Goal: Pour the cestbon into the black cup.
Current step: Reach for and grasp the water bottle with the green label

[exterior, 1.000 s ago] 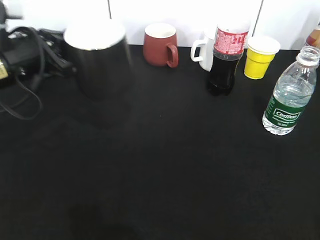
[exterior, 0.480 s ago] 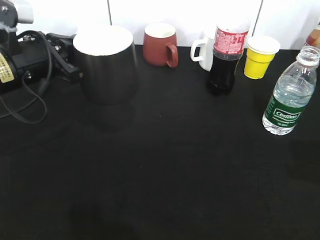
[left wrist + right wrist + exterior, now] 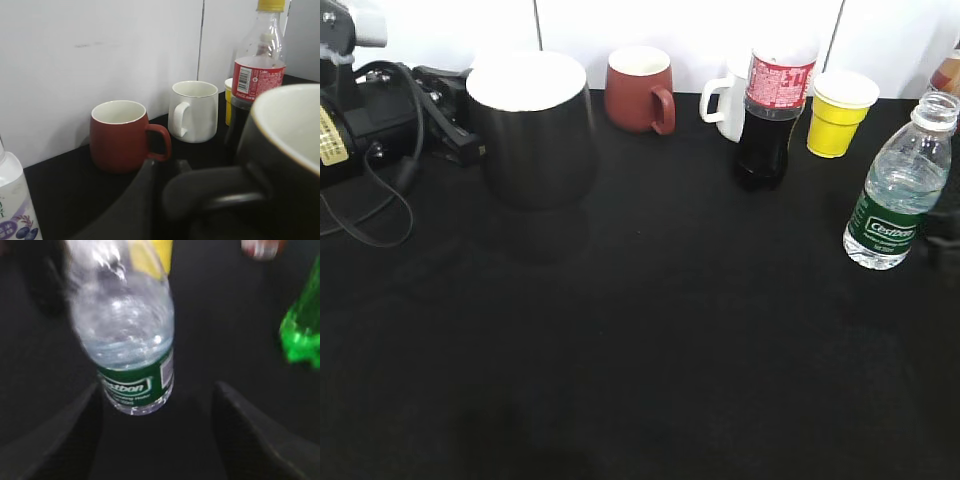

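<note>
We see the black cup point(image 3: 532, 125) upright at back left of the table point(image 3: 650, 340), w/ the left gripper point(image 3: 445, 110) right beside its handle side. In the left wrist view one finger point(image 3: 135, 205) sits just left of the cup handle point(image 3: 210, 192); the gripper is clamped on the handle. The water bottle point(image 3: 900, 185) stands upright, cap off, near the right edge, well apart from the cup. Right gripper point(image 3: 157, 440) is wide open, fingers point(image 3: 55, 440) still nearing the bottle, not touching, holding nothing. Behind: red mug point(image 3: 640, 90), white mug point(image 3: 725, 100), cola bottle point(image 3: 775, 105), yellow cup point(image 3: 840, 113).
</note>
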{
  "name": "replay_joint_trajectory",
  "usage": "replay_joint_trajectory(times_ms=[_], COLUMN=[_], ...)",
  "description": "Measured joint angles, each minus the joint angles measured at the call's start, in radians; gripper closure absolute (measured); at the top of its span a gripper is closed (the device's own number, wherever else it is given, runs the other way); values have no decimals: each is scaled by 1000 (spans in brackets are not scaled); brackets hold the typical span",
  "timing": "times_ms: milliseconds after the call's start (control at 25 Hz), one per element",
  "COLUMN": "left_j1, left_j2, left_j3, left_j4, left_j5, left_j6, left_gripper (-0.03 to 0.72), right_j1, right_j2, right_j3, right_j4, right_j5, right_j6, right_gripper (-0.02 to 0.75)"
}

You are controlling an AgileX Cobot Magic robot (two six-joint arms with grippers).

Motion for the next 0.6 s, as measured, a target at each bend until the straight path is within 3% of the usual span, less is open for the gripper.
replay_joint_trajectory(times_ms=[80,200,440,600], left_j1=[0,0,0,0], left_j2=[0,2,4,4], left_j3=[0,0,0,0], left_j4=[0,0,0,0], left_j5=[0,0,1,1], left_j6=[0,0,0,0], left_gripper=[626,626,626,626], right_j1=[0,0,0,0], right_j2=[64,186,284,284], right_j3=[0,0,10,10], right_j4=[-116,-331,-401,-418], right_j5=[-56,-131,-322,-337], right_j6=[134,339,374,375], right_gripper=[209,100,84,80])
